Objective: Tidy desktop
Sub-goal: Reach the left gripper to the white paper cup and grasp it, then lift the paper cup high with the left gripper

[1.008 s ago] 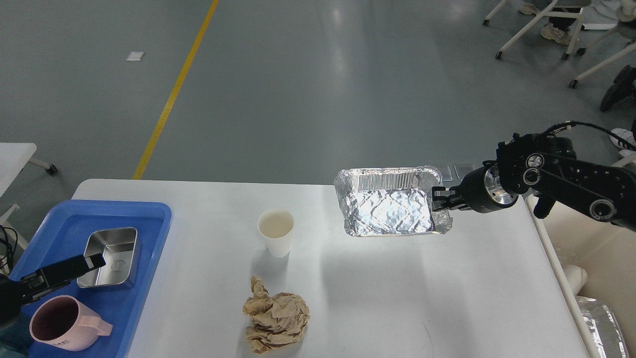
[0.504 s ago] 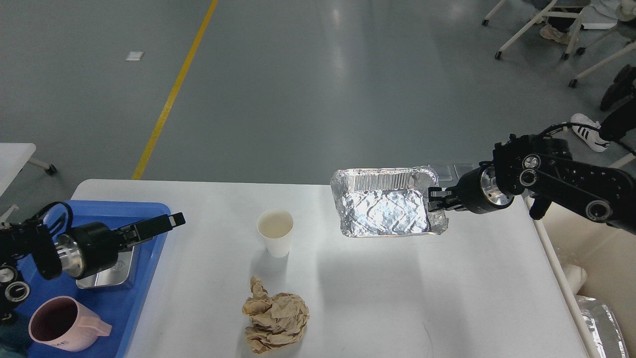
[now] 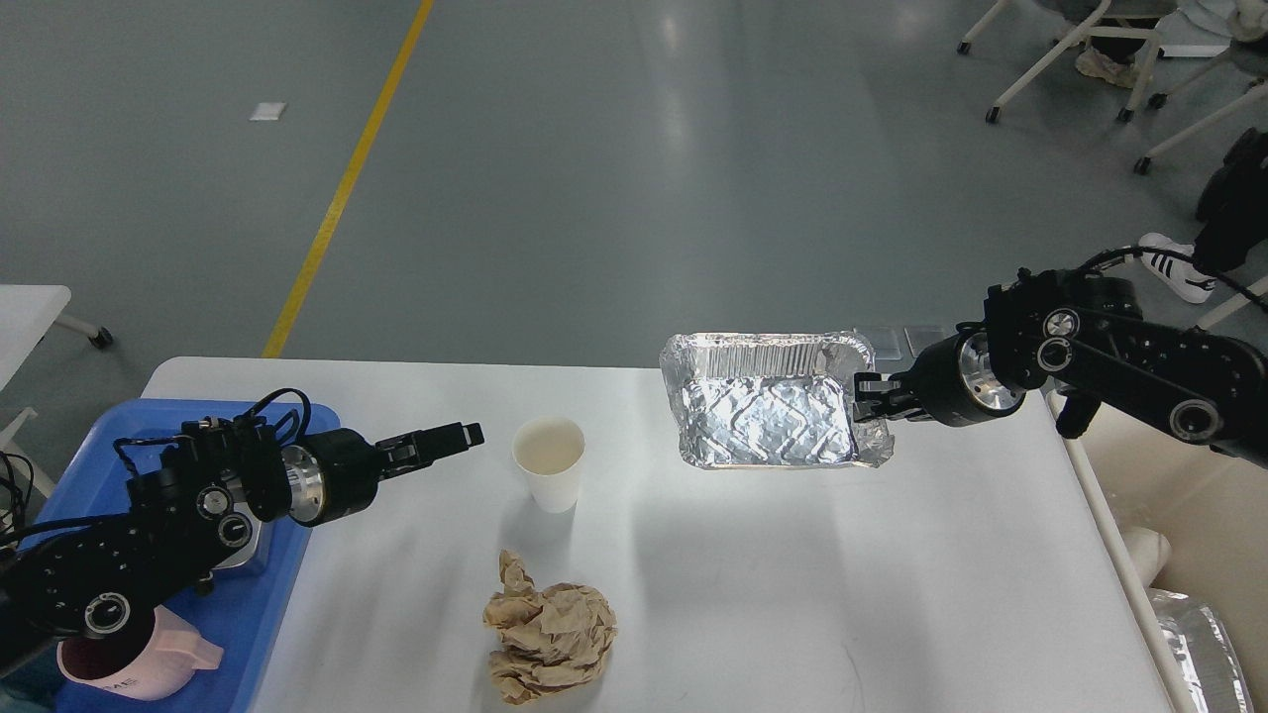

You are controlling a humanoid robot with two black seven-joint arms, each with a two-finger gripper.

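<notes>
The white desktop [image 3: 792,574] holds a white paper cup [image 3: 548,460] and a crumpled ball of brown paper [image 3: 550,634]. My right gripper [image 3: 864,401] is shut on the right rim of an empty foil tray [image 3: 768,416]. It holds the tray above the desktop, just right of its middle, with a shadow beneath it. My left gripper [image 3: 461,436] reaches in from the left, just left of the cup and apart from it. Its fingers show as one dark bar, so I cannot tell them apart.
A blue plastic tray [image 3: 109,446] sits at the desktop's left end. It holds a pink mug [image 3: 149,663] and a metal box [image 3: 248,550] mostly hidden by my left arm. A cream bin [image 3: 1189,495] with foil [image 3: 1199,634] inside stands beside the right edge.
My left arm has swung from over the blue tray to the right, up to the paper cup. My right gripper with the foil tray has shifted slightly left.
</notes>
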